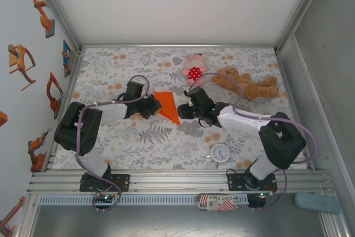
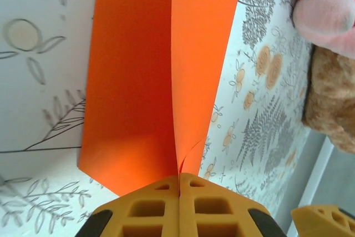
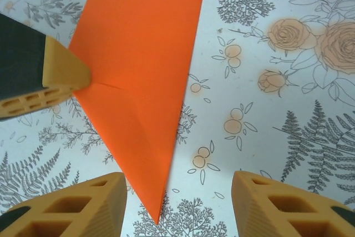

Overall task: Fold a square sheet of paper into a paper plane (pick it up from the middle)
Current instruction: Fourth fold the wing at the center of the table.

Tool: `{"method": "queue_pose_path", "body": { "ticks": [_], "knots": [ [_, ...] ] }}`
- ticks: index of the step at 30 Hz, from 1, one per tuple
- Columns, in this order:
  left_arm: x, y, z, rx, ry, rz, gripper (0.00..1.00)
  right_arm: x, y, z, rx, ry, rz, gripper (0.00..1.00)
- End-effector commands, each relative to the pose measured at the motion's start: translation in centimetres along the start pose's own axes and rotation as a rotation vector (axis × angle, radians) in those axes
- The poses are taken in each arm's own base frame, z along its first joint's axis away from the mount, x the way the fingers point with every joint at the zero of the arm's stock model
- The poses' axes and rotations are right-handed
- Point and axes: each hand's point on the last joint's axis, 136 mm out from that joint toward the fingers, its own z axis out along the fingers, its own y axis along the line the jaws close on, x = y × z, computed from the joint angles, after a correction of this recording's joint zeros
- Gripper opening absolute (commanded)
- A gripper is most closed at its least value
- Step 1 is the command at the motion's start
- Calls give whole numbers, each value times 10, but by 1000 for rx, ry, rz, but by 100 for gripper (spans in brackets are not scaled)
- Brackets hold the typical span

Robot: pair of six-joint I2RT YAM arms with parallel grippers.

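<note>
Here, one folded orange paper [image 1: 168,105] lies at the middle of the worktop [image 1: 138,142], a wedge with its wide end toward 12 o'clock and its tip toward 5 o'clock. The left gripper [image 2: 180,184] is at the paper's 9 o'clock edge and is clenched on it, with the sheet pinched between the closed fingers and rising in a crease from them. The right gripper [image 3: 178,181] is just beside the paper at 3 o'clock. It is released, with its two fingers standing apart on either side of the paper's tip and touching nothing. There are two plush toys, a pink one [image 1: 193,69] at 1 o'clock of the paper and a brown teddy [image 1: 249,84] at 2 o'clock, and one clock [image 1: 220,152] at 4 o'clock.
</note>
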Motion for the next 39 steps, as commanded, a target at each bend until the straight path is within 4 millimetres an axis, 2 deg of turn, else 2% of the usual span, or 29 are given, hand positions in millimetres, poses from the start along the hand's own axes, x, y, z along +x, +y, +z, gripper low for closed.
{"method": "queue_pose_path", "body": {
  "ticks": [1,6,12,23,34,39],
  "knots": [
    [-7,3,-10,-82,-38,-49,6,-6,15,8,36,-23,-181,45],
    [-7,2,-11,-126,-31,-65,7,1,45,27,-12,-20,-302,40],
    [-5,1,-8,-139,-16,-83,7,8,53,46,-31,-2,-324,39],
    [-4,-2,-7,-143,-11,-83,7,11,50,65,-12,11,-333,35],
    [-4,-1,-6,-150,-5,-85,7,23,42,75,18,50,-326,36],
    [-4,-1,-5,-153,-2,-87,7,23,40,75,27,50,-328,31]
  ]
}}
